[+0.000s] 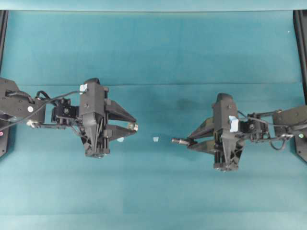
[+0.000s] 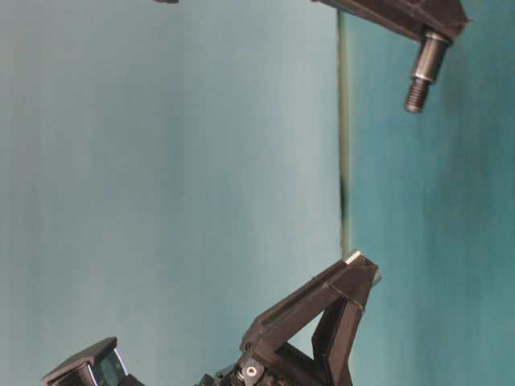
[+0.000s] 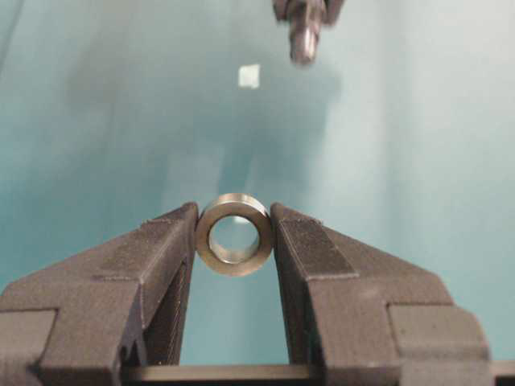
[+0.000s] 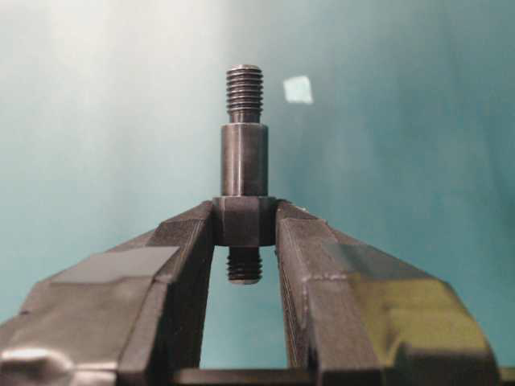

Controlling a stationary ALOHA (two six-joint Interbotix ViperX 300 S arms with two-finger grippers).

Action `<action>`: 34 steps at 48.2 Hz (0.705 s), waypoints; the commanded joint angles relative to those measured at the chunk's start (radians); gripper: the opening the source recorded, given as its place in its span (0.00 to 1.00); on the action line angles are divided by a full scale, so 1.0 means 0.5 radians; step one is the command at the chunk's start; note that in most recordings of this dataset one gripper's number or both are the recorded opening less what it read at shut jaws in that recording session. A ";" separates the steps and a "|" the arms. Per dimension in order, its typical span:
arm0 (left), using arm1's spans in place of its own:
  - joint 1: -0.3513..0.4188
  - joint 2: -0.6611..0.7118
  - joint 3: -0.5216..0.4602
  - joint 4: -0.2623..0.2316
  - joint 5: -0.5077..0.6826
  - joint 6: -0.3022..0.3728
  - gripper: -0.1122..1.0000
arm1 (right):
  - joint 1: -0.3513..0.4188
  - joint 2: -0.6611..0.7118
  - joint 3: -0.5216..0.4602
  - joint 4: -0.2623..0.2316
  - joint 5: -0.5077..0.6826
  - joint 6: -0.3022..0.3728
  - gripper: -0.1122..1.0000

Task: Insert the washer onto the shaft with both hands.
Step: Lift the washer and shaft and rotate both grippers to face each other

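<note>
In the overhead view the left gripper (image 1: 135, 127) reaches in from the left edge and the right gripper (image 1: 188, 141) from the right, their tips facing each other across the middle of the teal table (image 1: 153, 48) and well apart. The left gripper pinches the washer (image 3: 234, 234) between the very ends of its two fingers (image 3: 173, 241): the left wrist view shows the ring standing on edge, one finger pressing each side of its rim, its hole open toward the camera and the teal surface visible through it. From above, the washer (image 1: 135, 126) shows only as a small silvery glint at the finger ends. The right gripper is closed on the shaft (image 4: 243, 161), the fingertips clamping its wider collar; in the right wrist view the smooth barrel and threaded end stick out beyond the fingers, and a short threaded stub shows behind the collar, inside the gap between them. Overhead, the shaft (image 1: 179, 141) juts from the right gripper's tips toward the left gripper, lying slightly lower in the picture than the washer. A small pale tape scrap (image 1: 155, 139) lies on the table between the two grippers, and another scrap (image 1: 120, 139) lies just beside the left gripper's lower finger. In the left wrist view the shaft's tip (image 3: 304, 36) shows blurred at the top edge, beyond and to the right of the washer.
</note>
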 commanded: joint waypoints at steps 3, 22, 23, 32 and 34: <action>-0.028 0.018 -0.034 0.003 -0.043 -0.018 0.42 | 0.028 0.034 -0.012 0.003 -0.117 0.015 0.10; -0.058 0.083 -0.031 0.003 -0.295 -0.144 0.42 | 0.037 0.101 -0.003 0.003 -0.209 0.015 0.10; -0.058 0.089 -0.028 0.003 -0.307 -0.153 0.42 | 0.037 0.104 -0.003 0.003 -0.215 0.015 0.10; -0.086 0.163 -0.028 0.003 -0.414 -0.236 0.42 | 0.037 0.153 -0.009 0.006 -0.304 0.018 0.10; -0.095 0.181 -0.037 0.003 -0.436 -0.249 0.42 | 0.037 0.160 -0.012 0.003 -0.316 0.018 0.10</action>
